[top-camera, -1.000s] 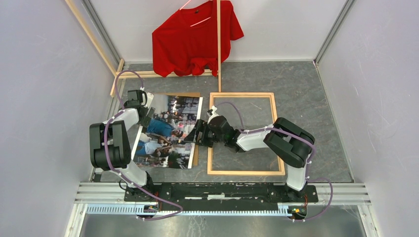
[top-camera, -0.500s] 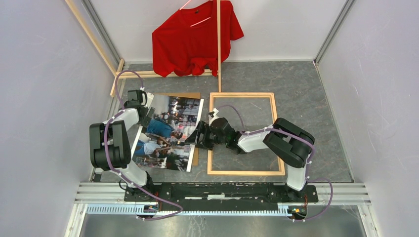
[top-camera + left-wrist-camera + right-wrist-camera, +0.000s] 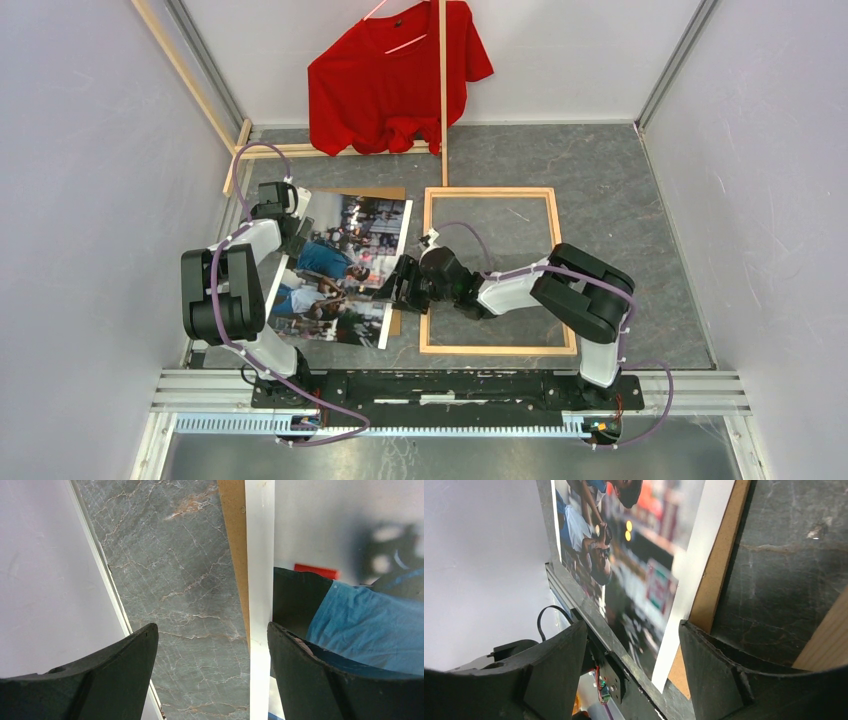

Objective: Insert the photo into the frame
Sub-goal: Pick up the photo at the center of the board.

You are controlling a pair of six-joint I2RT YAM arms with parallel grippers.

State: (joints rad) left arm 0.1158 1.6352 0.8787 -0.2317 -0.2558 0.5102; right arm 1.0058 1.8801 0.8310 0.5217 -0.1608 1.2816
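Top external shows the photo (image 3: 340,270) on a brown board (image 3: 385,189) by the table's (image 3: 620,200) left edge, left gripper (image 3: 300,238) and right gripper (image 3: 396,286) spread empty at its sides; grasping seems underway, needing an edge pinch before the frame (image 3: 490,191).

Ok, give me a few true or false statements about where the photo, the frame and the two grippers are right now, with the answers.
1. The photo lies inside the frame. False: it lies face up on the brown backing board, left of the frame.
2. Bare table shows through the frame. True.
3. The left gripper is shut on the photo. False: its jaws stand open at the photo's left edge.
4. The right gripper is at the photo's right edge. True.
5. A blue T-shirt hangs at the back. False: the T-shirt is red.
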